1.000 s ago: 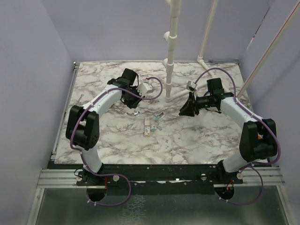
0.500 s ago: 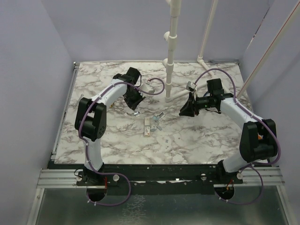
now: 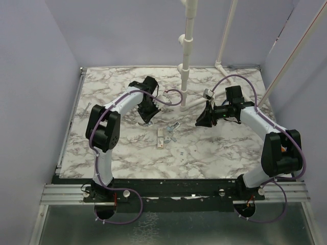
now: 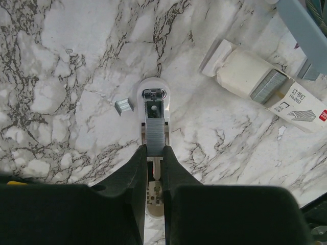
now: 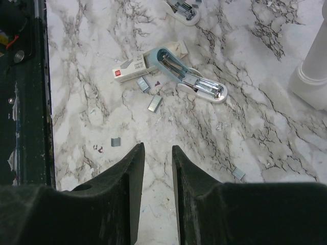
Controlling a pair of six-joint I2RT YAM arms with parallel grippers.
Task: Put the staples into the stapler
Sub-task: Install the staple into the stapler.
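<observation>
In the left wrist view my left gripper (image 4: 155, 149) is shut on the near end of the staples (image 4: 155, 130), a short grey strip. The strip lies along the upturned metal channel of a small white open stapler (image 4: 153, 82) on the marble. From above, the left gripper (image 3: 147, 113) points down over that spot. A second stapler (image 5: 176, 69), teal and white, lies open further right (image 3: 174, 126). My right gripper (image 5: 156, 148) hangs open and empty above bare marble, short of the teal stapler (image 3: 201, 121).
A staple box (image 4: 301, 107) with its white tray slid out lies beside the left gripper and next to the teal stapler (image 5: 130, 69). Loose staple bits (image 5: 155, 103) (image 4: 123, 106) are scattered about. White pipe posts (image 3: 185, 66) stand at the back. The table's dark edge rail (image 5: 25, 92) is close by.
My left arm has lowered its gripper onto the small white stapler. The right arm has not moved.
</observation>
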